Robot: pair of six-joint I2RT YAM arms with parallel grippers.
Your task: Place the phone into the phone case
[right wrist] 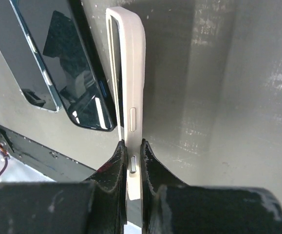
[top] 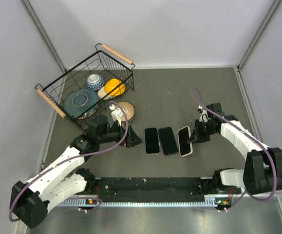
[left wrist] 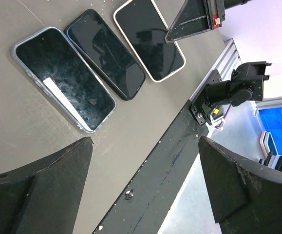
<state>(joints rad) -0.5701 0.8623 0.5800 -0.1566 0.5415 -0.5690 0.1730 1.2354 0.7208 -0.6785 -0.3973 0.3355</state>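
Three phones lie side by side mid-table. The left one (top: 151, 140) (left wrist: 63, 85) sits in a clear phone case. The middle one (top: 168, 141) (left wrist: 105, 53) is dark and bare. The right one (top: 184, 141) (left wrist: 148, 39) has a dark screen inside a cream case (right wrist: 132, 73). My right gripper (top: 192, 138) (right wrist: 133, 146) is shut on the cream case's long right edge, one finger on each face. My left gripper (top: 135, 139) (left wrist: 144, 146) stands open just left of the clear-cased phone, with nothing between its fingers.
A black wire basket (top: 58, 105) at the back left holds bowls and a plate. A tan bowl (top: 127, 111) stands in front of it. A black rail (top: 145, 187) (left wrist: 170, 161) runs along the near edge.
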